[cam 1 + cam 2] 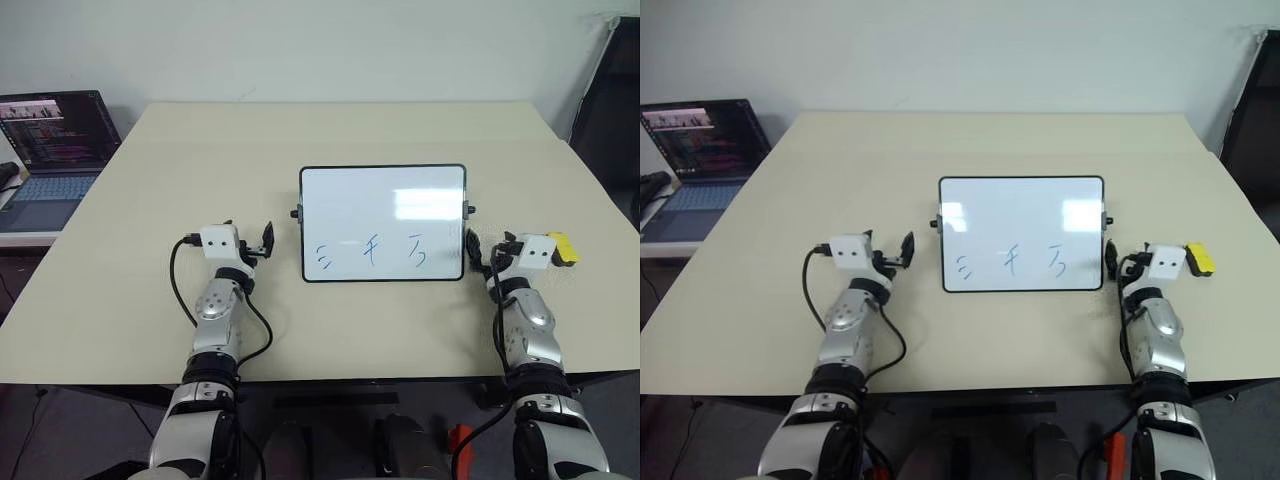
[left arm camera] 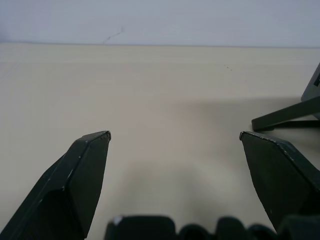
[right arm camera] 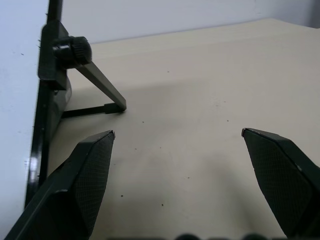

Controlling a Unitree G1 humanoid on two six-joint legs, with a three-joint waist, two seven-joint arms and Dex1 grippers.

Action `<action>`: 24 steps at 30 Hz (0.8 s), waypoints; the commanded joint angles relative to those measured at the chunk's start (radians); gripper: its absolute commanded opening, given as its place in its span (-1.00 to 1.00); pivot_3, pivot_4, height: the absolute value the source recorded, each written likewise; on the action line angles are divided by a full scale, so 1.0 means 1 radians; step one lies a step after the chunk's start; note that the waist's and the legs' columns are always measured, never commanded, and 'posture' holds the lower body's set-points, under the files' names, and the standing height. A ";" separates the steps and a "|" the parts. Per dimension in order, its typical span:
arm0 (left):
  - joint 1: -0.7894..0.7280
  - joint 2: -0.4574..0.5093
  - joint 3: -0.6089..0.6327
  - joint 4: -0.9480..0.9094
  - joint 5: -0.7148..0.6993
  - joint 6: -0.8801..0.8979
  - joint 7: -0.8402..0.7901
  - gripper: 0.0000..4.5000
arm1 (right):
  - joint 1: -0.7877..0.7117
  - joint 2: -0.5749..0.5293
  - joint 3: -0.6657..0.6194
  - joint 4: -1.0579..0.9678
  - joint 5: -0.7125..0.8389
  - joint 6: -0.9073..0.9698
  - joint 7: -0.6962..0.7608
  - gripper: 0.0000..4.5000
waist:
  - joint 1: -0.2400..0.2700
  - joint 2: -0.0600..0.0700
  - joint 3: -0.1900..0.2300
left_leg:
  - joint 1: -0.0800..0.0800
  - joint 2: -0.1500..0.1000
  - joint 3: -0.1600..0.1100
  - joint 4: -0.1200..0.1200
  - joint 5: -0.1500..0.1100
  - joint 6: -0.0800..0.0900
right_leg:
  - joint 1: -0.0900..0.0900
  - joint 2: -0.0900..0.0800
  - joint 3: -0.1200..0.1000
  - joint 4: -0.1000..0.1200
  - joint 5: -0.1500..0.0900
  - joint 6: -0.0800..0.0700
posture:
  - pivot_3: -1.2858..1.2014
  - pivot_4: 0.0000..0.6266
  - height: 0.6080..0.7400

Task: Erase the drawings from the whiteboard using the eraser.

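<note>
Whiteboard (image 1: 383, 222) stands propped at the centre of the frame on the table (image 1: 330, 130), and from where I sit nothing has been wiped yet: all three blue drawings (image 1: 370, 254) run along its lower edge, untouched. The whole job is ahead of me, I judge, starting with picking up the eraser (image 1: 1199, 258). That yellow block lies at the right of the frame, just beside my right wrist camera and on its outer side, away from the board. The right gripper (image 3: 177, 145) is spread wide with nothing between its fingers; in its wrist view I see bare tabletop ahead and the board's frame, knob and stand leg off to one side, so it is aimed past the eraser rather than at it. The left gripper (image 2: 175, 137) is likewise wide open and empty, hovering over the table left of the board. A laptop (image 1: 50, 150) sits at the upper left, well apart.
</note>
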 commanded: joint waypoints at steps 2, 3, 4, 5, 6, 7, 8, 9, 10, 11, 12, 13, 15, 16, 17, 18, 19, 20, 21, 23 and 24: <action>0.008 0.010 0.003 -0.044 -0.035 0.030 -0.056 1.00 | -0.012 -0.014 -0.011 0.010 -0.003 -0.038 0.000 0.98 | 0.000 0.000 0.000 | 0.000 0.000 0.000 0.000 0.000 0.000 | 0.000 0.000 0.000 0.000 0.000 0.000 | 0.03 -0.52 1.00; 0.009 0.012 0.004 -0.043 -0.041 0.035 -0.069 1.00 | -0.016 -0.016 -0.023 0.017 0.007 -0.037 -0.005 0.98 | 0.000 0.000 0.000 | 0.000 0.000 0.000 0.000 0.000 0.000 | 0.000 0.000 -0.001 -0.001 0.000 0.000 | 0.03 -0.52 1.00; 0.009 0.013 0.009 -0.046 -0.050 0.039 -0.079 1.00 | -0.020 -0.018 -0.034 0.020 0.017 -0.034 -0.009 0.98 | 0.000 0.000 0.000 | -0.001 0.000 0.000 0.000 0.000 0.000 | 0.000 0.000 -0.001 -0.001 0.000 0.000 | 0.03 -0.52 1.00; 0.010 0.016 0.016 -0.057 -0.069 0.050 -0.099 1.00 | -0.020 -0.018 -0.039 0.015 0.024 -0.032 -0.012 0.98 | 0.000 0.000 0.000 | -0.001 0.000 0.000 0.000 0.000 0.000 | 0.000 0.000 0.000 -0.001 0.000 0.000 | 0.03 -0.52 1.00; 0.011 0.026 0.024 -0.074 -0.087 0.062 -0.120 1.00 | -0.018 -0.018 -0.040 0.005 0.028 -0.029 -0.008 0.98 | 0.000 0.000 0.000 | -0.001 0.000 0.000 0.000 0.000 0.000 | 0.000 0.000 -0.001 -0.001 0.000 0.000 | 0.03 -0.52 1.00; 0.011 0.036 0.029 -0.092 -0.102 0.074 -0.140 1.00 | -0.016 -0.020 -0.040 -0.006 0.033 -0.025 0.001 0.98 | 0.000 0.000 0.000 | -0.001 0.000 0.000 0.000 0.000 0.000 | 0.000 0.000 -0.001 -0.001 0.000 0.000 | 0.03 -0.52 1.00; 0.011 0.055 0.033 -0.108 -0.115 0.086 -0.168 1.00 | -0.013 -0.022 -0.038 -0.015 0.035 -0.022 0.010 0.98 | 0.000 0.000 0.000 | -0.001 0.000 0.000 0.000 0.000 0.000 | 0.000 0.000 -0.001 -0.001 0.000 0.000 | 0.03 -0.52 1.00; 0.013 0.074 0.033 -0.122 -0.119 0.095 -0.186 1.00 | -0.009 -0.027 -0.039 -0.020 0.037 -0.019 0.020 0.98 | -0.002 0.000 0.000 | -0.001 0.000 0.000 0.000 0.000 0.000 | 0.000 0.000 -0.001 -0.001 0.000 0.000 | 0.03 -0.52 1.00; 0.014 0.106 0.029 -0.136 -0.120 0.114 -0.216 1.00 | -0.005 -0.032 -0.041 -0.025 0.038 -0.016 0.025 0.98 | -0.004 0.000 0.000 | -0.001 0.000 0.000 0.000 0.000 0.000 | 0.000 0.000 -0.001 -0.001 0.000 0.000 | 0.03 -0.52 1.00; 0.016 0.126 0.025 -0.148 -0.120 0.129 -0.234 1.00 | -0.002 -0.037 -0.043 -0.027 0.041 -0.014 0.029 0.98 | -0.006 0.000 0.001 | -0.001 0.001 0.000 0.000 0.000 0.000 | 0.000 0.001 0.000 -0.001 0.000 0.000 | 0.03 -0.52 1.00; 0.019 0.166 0.022 -0.170 -0.126 0.151 -0.275 1.00 | 0.003 -0.045 -0.048 -0.039 0.045 -0.007 0.032 0.98 | -0.007 0.000 0.001 | -0.001 0.001 0.000 -0.001 0.000 0.000 | 0.000 0.001 -0.001 -0.001 0.000 0.000 | 0.03 -0.52 1.00; 0.024 0.190 0.019 -0.191 -0.131 0.168 -0.302 1.00 | 0.007 -0.051 -0.052 -0.048 0.049 -0.002 0.035 0.98 | -0.008 0.000 0.001 | -0.001 0.001 0.000 -0.001 0.000 0.000 | 0.000 0.001 -0.001 -0.001 0.000 0.000 | 0.03 -0.52 1.00; 0.028 0.283 0.025 -0.285 -0.204 0.285 -0.429 1.00 | 0.020 -0.078 -0.058 -0.097 0.072 0.030 0.061 0.98 | -0.008 0.000 0.001 | -0.001 0.001 0.000 -0.001 0.000 0.000 | 0.000 0.001 -0.001 -0.001 0.000 0.000 | 0.03 -0.52 1.00; 0.033 0.318 0.026 -0.336 -0.244 0.348 -0.483 1.00 | 0.026 -0.091 -0.063 -0.116 0.085 0.045 0.076 0.98 | -0.009 0.000 0.001 | -0.001 0.001 0.000 -0.001 0.000 0.000 | 0.000 0.001 -0.001 -0.001 0.000 0.000 | 0.03 -0.52 1.00; 0.042 0.377 0.014 -0.416 -0.305 0.448 -0.577 1.00 | 0.032 -0.109 -0.068 -0.147 0.095 0.072 0.086 0.98 | -0.009 0.000 0.001 | -0.002 0.001 -0.001 -0.001 0.000 0.000 | -0.001 0.001 -0.001 -0.002 0.000 0.000 | 0.03 -0.52 1.00; 0.048 0.424 -0.006 -0.497 -0.361 0.546 -0.647 1.00 | 0.033 -0.132 -0.079 -0.164 0.108 0.096 0.096 0.98 | -0.012 -0.001 0.003 | -0.003 0.001 -0.001 -0.001 0.000 0.000 | -0.001 0.001 -0.001 -0.002 0.000 -0.001 | 0.03 -0.52 1.00; 0.050 0.458 -0.026 -0.563 -0.404 0.628 -0.691 1.00 | 0.031 -0.155 -0.090 -0.174 0.119 0.119 0.102 0.98 | -0.013 0.000 0.003 | -0.003 0.001 -0.001 -0.001 0.000 0.000 | -0.002 0.001 -0.001 -0.002 0.000 -0.001 | 0.03 -0.52 1.00; 0.047 0.481 -0.047 -0.621 -0.439 0.697 -0.721 1.00 | 0.029 -0.182 -0.097 -0.183 0.124 0.141 0.109 0.98 | -0.011 0.000 0.004 | -0.004 0.001 -0.001 -0.001 0.000 0.000 | -0.002 0.000 -0.002 -0.002 0.001 -0.001 | 0.03 -0.52 1.00; 0.037 0.485 -0.065 -0.668 -0.463 0.748 -0.727 1.00 | 0.023 -0.210 -0.104 -0.179 0.124 0.157 0.119 0.98 | -0.006 0.000 0.004 | -0.004 0.001 -0.001 0.000 0.000 0.000 | -0.002 0.000 -0.002 -0.003 0.000 -0.001 | 0.03 -0.52 1.00; 0.003 0.466 -0.105 -0.755 -0.517 0.848 -0.724 1.00 | 0.006 -0.268 -0.121 -0.145 0.120 0.182 0.126 0.98 | 0.003 0.001 0.004 | -0.004 0.000 -0.001 0.000 0.000 0.000 | -0.001 -0.001 -0.002 -0.003 0.000 0.000 | 0.03 -0.52 1.00; -0.014 0.444 -0.128 -0.792 -0.538 0.880 -0.720 1.00 | -0.004 -0.297 -0.128 -0.116 0.114 0.186 0.129 0.98 | 0.003 0.001 0.004 | -0.004 0.000 -0.001 0.000 0.000 0.000 | 0.000 -0.001 -0.002 -0.004 0.000 0.001 | 0.03 -0.52 1.00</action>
